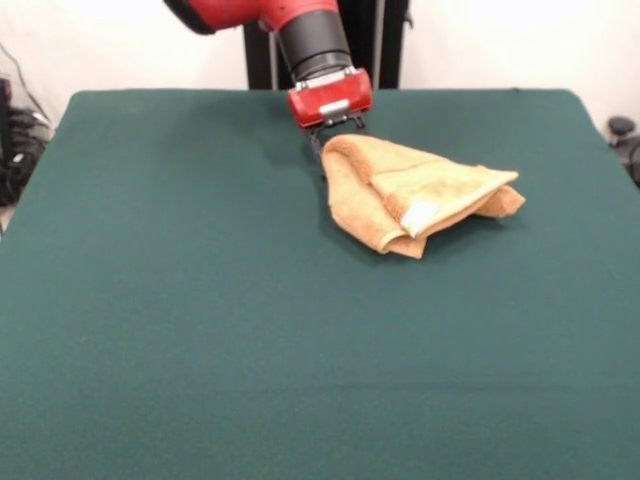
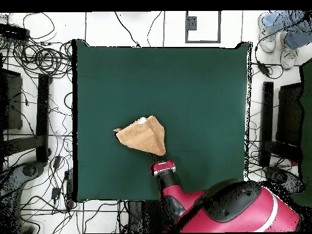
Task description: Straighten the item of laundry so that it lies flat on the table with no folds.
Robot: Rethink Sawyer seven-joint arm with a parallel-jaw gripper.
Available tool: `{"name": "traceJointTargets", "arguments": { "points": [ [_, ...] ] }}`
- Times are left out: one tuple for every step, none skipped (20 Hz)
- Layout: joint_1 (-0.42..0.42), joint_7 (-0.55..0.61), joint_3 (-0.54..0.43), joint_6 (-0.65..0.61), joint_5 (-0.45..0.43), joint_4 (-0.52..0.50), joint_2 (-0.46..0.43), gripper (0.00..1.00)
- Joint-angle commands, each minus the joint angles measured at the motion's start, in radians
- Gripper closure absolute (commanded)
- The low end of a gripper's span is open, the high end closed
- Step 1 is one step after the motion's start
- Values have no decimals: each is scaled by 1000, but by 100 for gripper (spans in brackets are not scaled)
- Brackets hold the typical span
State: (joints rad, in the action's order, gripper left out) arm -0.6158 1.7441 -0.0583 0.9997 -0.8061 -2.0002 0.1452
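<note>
The tan-orange towel [image 1: 420, 190] lies folded and bunched into a rough triangle on the far middle of the green table [image 1: 200, 320]. Its white tag [image 1: 419, 215] shows on the near folded corner. My gripper [image 1: 336, 140] is at the towel's far corner and looks shut on it, with that end raised a little off the table. In the overhead view the towel [image 2: 143, 137] sits left of the table's [image 2: 207, 79] centre, and the gripper [image 2: 162, 158] meets its corner nearest the robot's base.
A person's legs and shoes [image 2: 281, 31] stand off the table's corner in the overhead view. Cables [image 2: 36, 58] and dark equipment lie on the floor around the table.
</note>
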Motion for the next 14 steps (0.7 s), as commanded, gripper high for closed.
{"name": "traceJointTargets", "arguments": {
  "points": [
    [-22, 165, -13, 115, 33, -126, 31, 0],
    [-24, 168, -13, 118, 35, -138, 38, 0],
    [-24, 170, -16, 124, 44, -146, 34, 0],
    [-24, 168, -15, 133, 47, -149, 25, 0],
    [-24, 165, -15, 142, 51, -153, 16, 0],
    [-24, 161, -13, 150, 53, -155, 7, 0],
    [-23, 160, -14, 155, 58, -162, 6, 0],
    [-24, 157, -13, 160, 60, -163, 1, 0],
    [-26, 158, -11, 167, 64, -166, -6, 0],
    [-28, 157, -11, 168, 65, -166, -9, 0],
    [-31, 157, -12, 171, 63, -163, -14, 0],
    [-32, 157, -13, 172, 63, -162, -16, 0],
    [-33, 158, -15, 173, 62, -162, -17, 0],
    [-34, 157, -15, 173, 63, -163, -18, 0]
  ]
}}
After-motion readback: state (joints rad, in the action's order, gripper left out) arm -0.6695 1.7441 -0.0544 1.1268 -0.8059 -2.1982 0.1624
